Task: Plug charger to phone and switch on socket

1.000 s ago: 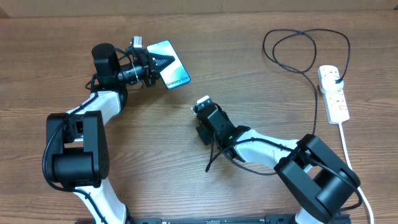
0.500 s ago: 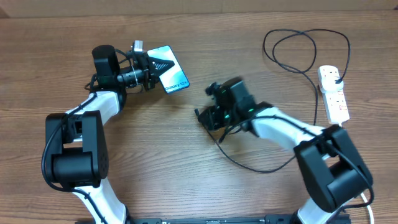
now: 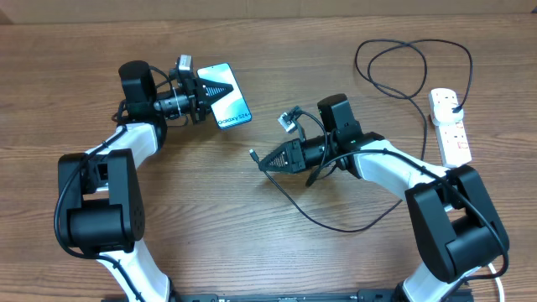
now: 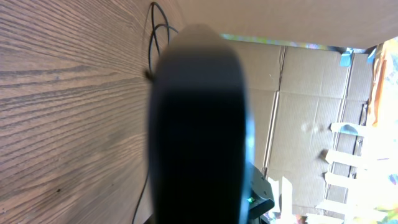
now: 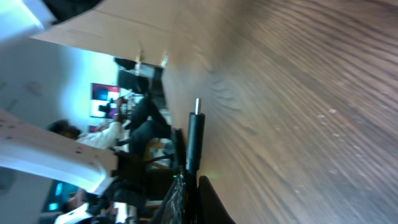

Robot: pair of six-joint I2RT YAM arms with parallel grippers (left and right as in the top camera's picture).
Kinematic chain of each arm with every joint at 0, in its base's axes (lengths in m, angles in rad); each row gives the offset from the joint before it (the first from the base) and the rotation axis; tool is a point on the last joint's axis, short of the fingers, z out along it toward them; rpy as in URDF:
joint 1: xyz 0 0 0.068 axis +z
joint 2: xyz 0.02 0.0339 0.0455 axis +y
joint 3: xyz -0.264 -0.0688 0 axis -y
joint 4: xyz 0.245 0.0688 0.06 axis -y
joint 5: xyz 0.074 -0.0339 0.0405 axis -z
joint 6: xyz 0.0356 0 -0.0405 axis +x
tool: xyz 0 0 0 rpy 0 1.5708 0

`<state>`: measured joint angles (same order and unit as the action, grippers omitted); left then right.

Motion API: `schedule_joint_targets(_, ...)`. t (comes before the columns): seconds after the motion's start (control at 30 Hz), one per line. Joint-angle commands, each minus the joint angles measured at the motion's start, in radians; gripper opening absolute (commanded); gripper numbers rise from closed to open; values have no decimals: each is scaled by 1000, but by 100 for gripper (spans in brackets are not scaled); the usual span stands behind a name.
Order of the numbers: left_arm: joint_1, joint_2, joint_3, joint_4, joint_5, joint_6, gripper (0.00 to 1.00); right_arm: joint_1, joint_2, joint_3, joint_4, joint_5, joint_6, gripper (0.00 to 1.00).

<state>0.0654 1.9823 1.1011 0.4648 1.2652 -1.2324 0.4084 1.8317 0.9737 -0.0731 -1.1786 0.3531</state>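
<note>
Firmly closed, the right gripper pinches the charger just behind its small plug tip, which points left toward the phone without touching it. The left gripper is clamped on the phone. The charger's cable loops away to the socket at far right.

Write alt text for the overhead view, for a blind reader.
The left gripper holds the lit phone; the right gripper holds the charger near its plug tip, apart from the phone. The white socket lies far right.
</note>
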Motion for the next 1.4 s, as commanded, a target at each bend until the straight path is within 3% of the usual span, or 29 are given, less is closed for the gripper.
schedule_joint_targets(0.0,-12,-12,7,11,34,-32,5,0,-31,-6,46,-64,119,4)
schedule_joint_targets(0.3,-45,-12,7,14,-40,-92,4,1,-31,-6,286,-80,367,4)
schedule_joint_targets(0.43,-62,-12,7,17,-70,-108,4,1,-31,-6,317,-47,430,4)
schedule_joint_targets(0.83,-71,-12,7,64,-72,-118,4,-1,-31,-6,413,19,563,4)
schedule_joint_targets(1.37,-71,-12,7,64,-87,-119,4,-41,-31,-6,414,26,590,4)
